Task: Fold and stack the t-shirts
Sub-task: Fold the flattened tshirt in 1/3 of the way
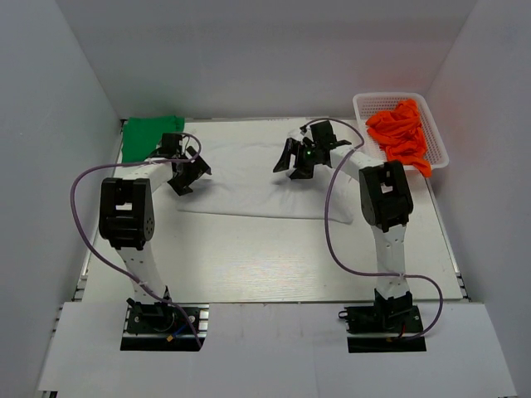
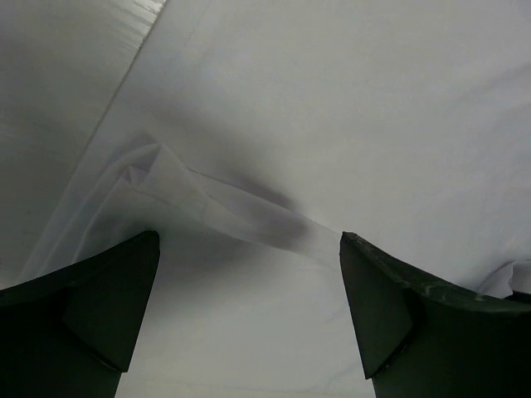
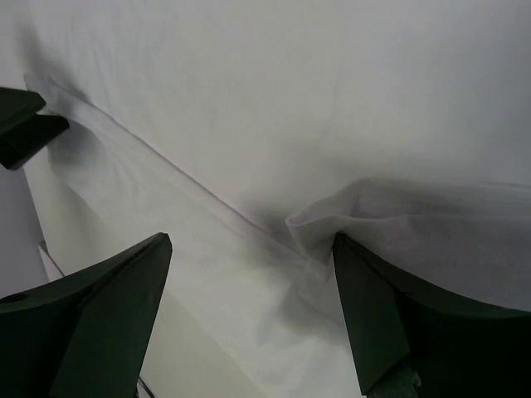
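The white t-shirt (image 1: 249,178) lies spread on the table between my two grippers. The bright green t-shirt (image 1: 148,137) lies folded at the back left corner. My left gripper (image 1: 189,171) is open over the white shirt's left edge. In the left wrist view it (image 2: 249,240) hovers over a small fold of white cloth (image 2: 191,195) with nothing between its fingers. My right gripper (image 1: 295,159) is open over the shirt's right part. In the right wrist view it (image 3: 252,242) is open, and a raised pucker of white cloth (image 3: 344,217) touches its right finger (image 3: 373,307).
A white lattice basket (image 1: 437,133) holding orange cloth (image 1: 401,137) stands at the back right. White walls enclose the table on the left, back and right. Purple cables loop from both arms.
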`<state>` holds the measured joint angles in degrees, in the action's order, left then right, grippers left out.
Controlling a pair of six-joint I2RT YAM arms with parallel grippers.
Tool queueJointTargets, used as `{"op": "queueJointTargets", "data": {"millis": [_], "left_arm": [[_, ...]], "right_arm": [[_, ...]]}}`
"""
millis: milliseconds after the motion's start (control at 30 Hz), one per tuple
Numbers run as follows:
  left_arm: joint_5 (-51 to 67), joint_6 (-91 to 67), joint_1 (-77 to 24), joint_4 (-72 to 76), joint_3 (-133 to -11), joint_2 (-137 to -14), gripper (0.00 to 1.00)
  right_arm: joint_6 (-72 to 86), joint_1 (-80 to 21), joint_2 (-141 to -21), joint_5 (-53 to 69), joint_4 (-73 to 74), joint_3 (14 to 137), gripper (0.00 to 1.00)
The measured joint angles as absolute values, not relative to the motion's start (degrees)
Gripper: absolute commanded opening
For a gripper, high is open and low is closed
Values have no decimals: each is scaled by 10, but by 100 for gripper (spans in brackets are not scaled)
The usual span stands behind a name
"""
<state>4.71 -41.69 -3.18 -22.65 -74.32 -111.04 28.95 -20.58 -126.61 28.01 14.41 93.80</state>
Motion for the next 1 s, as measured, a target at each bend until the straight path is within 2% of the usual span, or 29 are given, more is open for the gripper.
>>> {"op": "queueJointTargets", "data": {"millis": [167,333,567,700,1000], "left_arm": [[43,-410,-31,-237,-752,-1114,100],[30,-402,-32,-255,-764,-1119,100],[10,-396,-35,-270,-754,-1098,100],[7,-395,-35,-267,-722,-1069,100],[4,-399,-35,-233,-631,-1022,100]], "right_arm": [[303,-200,-1295,281,132,971,84],[294,-198,-1275,255,137,955,87],[281,-183,-1126,224,158,862,88],[279,-167,-1051,211,142,764,88],[291,-126,-1025,203,144,603,88]]}}
